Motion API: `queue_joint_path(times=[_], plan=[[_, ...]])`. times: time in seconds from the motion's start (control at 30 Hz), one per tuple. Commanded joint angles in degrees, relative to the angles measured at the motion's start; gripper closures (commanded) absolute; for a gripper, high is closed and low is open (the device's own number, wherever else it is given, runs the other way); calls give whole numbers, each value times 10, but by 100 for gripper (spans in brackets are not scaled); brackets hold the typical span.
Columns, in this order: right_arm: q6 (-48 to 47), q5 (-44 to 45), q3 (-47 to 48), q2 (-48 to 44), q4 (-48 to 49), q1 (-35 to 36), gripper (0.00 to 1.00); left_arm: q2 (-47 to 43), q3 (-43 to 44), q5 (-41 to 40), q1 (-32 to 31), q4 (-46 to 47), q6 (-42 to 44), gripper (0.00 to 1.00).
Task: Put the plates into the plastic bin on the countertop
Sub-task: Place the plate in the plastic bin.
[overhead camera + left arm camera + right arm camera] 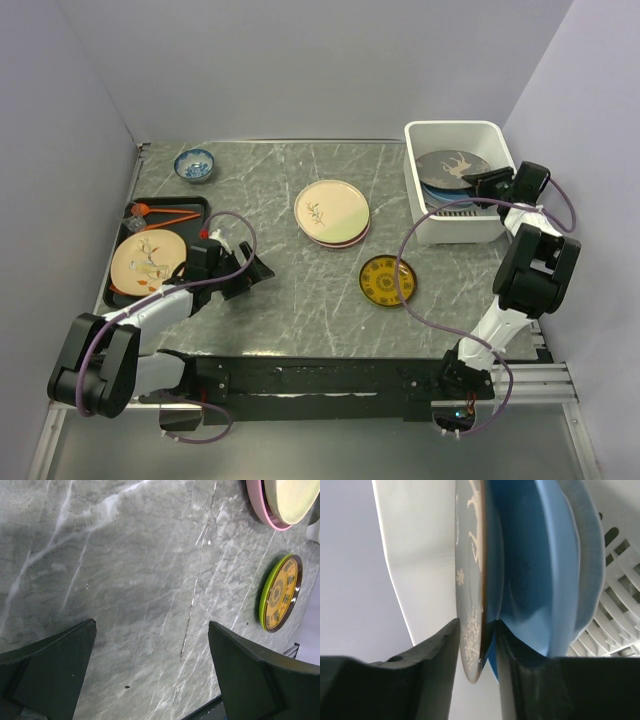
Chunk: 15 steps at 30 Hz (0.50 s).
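Observation:
The white plastic bin (445, 228) stands at the back right of the countertop (300, 300). In it a dark grey plate with a white deer pattern (452, 166) lies tilted on blue plates (440, 196). My right gripper (488, 184) is opening at the dark plate's right rim. The right wrist view shows its jaws (476, 622) on either side of the dark plate's edge (470, 580), with a blue plate (535, 570) behind. My left gripper (255, 270) is open and empty, low over bare countertop (151, 625). A cream leaf-sprig plate (332, 210) lies on a pink plate (260, 510) at mid-table.
A small yellow-patterned plate (387, 280) on a green one (265, 597) lies right of centre. A cream patterned plate (148, 262) rests on the flat black tray (190, 205) at the left, with an orange utensil (165, 213). A blue-and-white bowl (194, 164) sits at the back left.

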Motion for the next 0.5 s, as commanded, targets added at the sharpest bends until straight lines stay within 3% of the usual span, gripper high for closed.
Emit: queue_joint_path(times=[0.0,0.27,0.47], plan=[[-15,-26,21,-19,24,5,48,-8,17,-3,-3,5,15,1],[-50,-2,10,-56,-13,5,33,-18,15,-6,-3,-5,15,1],[-72,35,10,-102,-56,6,29,-41,15,-22,-3,-25,22,1]])
